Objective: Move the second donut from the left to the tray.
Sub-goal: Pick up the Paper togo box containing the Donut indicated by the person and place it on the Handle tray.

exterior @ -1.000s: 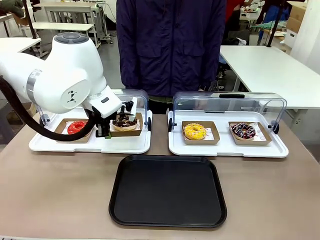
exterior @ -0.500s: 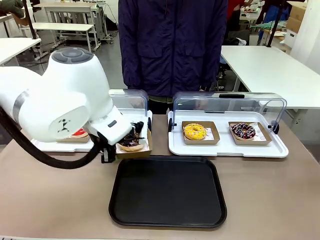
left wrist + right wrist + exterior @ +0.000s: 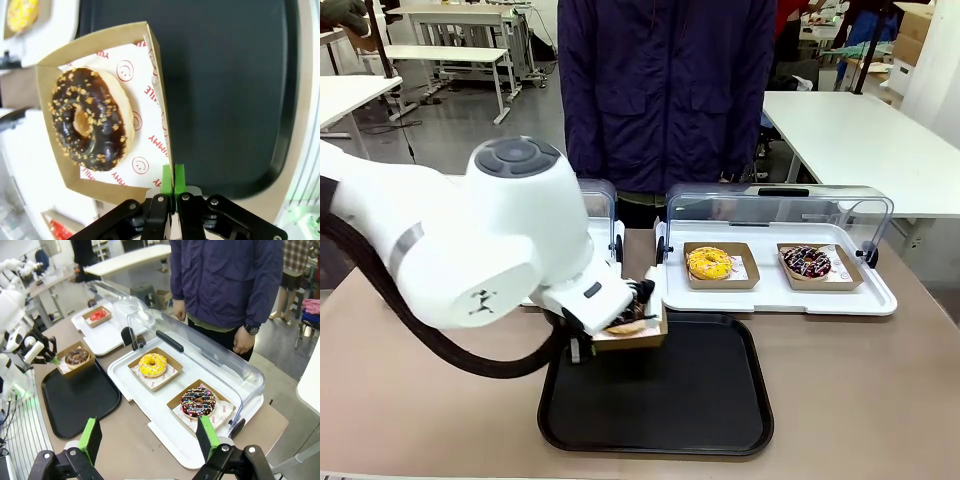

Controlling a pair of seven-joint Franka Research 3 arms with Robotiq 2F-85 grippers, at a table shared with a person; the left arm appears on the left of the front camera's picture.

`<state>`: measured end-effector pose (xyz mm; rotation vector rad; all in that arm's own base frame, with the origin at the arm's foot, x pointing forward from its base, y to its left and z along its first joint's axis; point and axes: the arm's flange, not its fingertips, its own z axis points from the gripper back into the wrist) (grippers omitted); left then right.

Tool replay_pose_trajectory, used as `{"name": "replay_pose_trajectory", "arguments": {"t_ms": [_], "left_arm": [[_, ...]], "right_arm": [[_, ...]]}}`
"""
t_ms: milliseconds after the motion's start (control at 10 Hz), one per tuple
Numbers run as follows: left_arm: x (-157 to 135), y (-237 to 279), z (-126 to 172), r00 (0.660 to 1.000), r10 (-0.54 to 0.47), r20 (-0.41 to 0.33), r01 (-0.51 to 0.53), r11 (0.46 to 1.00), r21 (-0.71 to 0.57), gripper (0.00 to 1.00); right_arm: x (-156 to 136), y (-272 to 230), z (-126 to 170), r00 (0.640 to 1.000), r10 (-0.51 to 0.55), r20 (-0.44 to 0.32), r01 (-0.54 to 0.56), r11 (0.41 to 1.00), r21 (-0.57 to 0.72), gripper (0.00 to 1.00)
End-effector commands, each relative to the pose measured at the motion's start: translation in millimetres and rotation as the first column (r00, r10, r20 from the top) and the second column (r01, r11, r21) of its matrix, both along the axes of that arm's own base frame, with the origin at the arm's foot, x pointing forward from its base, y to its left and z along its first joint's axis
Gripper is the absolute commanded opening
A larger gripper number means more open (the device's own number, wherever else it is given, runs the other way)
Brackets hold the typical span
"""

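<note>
L gripper point(image 3: 173, 175) has its green pads pressed together on the wall of the brown holder point(image 3: 107, 107), pinching the cardboard edge. Holder is lifted, over the far-left corner of the black tray point(image 3: 660, 400); can't tell if it touches the tray. Inside the holder: white printed paper liner and the choc donut point(image 3: 90, 120) w/ tan crumbs, lying flat, ring hole visible. In front view the holder point(image 3: 632, 332) sits just below the white arm's wrist, donut point(image 3: 626, 322) mostly hidden by the arm. From R wrist cam the same holder point(image 3: 75, 360) hangs at the tray's far-left corner, L gripper point(image 3: 51, 359) gripping its side.

Tray point(image 3: 80, 395) surface bare and black, raised rim all round.

R gripper point(image 3: 150, 437): jaws spread wide, nothing between them, above the table near the right display tray point(image 3: 775, 290). That display tray, clear lid up, holds two brown holders: yellow donut point(image 3: 710, 263) on the left, dark donut w/ coloured sprinkles point(image 3: 807, 262) on the right. Left display tray point(image 3: 107, 327) holds the red donut point(image 3: 98, 315) in its holder.

Person point(image 3: 665, 95) in dark jacket stands at far side, hand point(image 3: 243, 342) down by the table edge.
</note>
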<state>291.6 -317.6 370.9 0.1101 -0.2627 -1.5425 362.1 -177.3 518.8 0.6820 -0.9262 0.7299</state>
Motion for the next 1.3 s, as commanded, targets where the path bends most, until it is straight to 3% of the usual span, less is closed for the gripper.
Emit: {"name": "replay_pose_trajectory", "arguments": {"t_ms": [0,600,1200], "left_arm": [[-1.8,-20.1,-9.2,1.0,-0.016,0.003,0.016,1.0,0.007,0.02],[-21.1,-53.3,-46.7,0.999,-0.048,-0.019,0.049,0.998,0.028,0.02],[-9.6,-55.3,-62.9,0.997,-0.03,-0.072,0.034,0.998,0.056,0.02]], "right_arm": [[3.0,0.0,1.7,0.999,0.007,0.04,-0.007,1.0,0.015,1.0],[3.0,0.0,1.7,0.999,0.007,0.04,-0.007,1.0,0.015,1.0],[3.0,0.0,1.7,0.999,0.007,0.04,-0.007,1.0,0.015,1.0]]}}
